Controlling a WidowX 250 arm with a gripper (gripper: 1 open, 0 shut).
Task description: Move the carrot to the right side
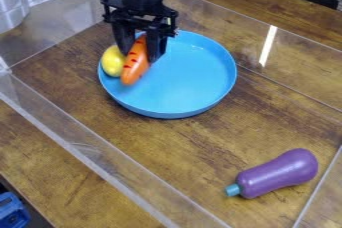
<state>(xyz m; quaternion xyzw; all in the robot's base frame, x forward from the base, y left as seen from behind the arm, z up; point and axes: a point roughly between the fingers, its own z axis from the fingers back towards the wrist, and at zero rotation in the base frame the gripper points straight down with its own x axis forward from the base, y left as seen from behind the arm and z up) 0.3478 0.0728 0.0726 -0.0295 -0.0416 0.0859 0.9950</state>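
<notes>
At the far left of the blue plate, near its nine o'clock rim, a round yellow lemon is seen resting, partly hidden behind its neighbour. Just beside it, touching on its right, the carrot is found: an orange piece with dark ridge lines, held nearly upright with its tip down over the left part of the plate. The gripper is pointed straight down from twelve o'clock, and its black fingers are closed narrowly around the upper part of the carrot, so that the carrot is gripped between them. Whether the carrot's tip touches the plate cannot be told. The rest of the plate, toward three o'clock, is seen as bare blue surface. The plate is set on a wooden table ringed by a clear wall. Well apart, at about four o'clock from the plate, a purple eggplant is laid on its side on the table.
</notes>
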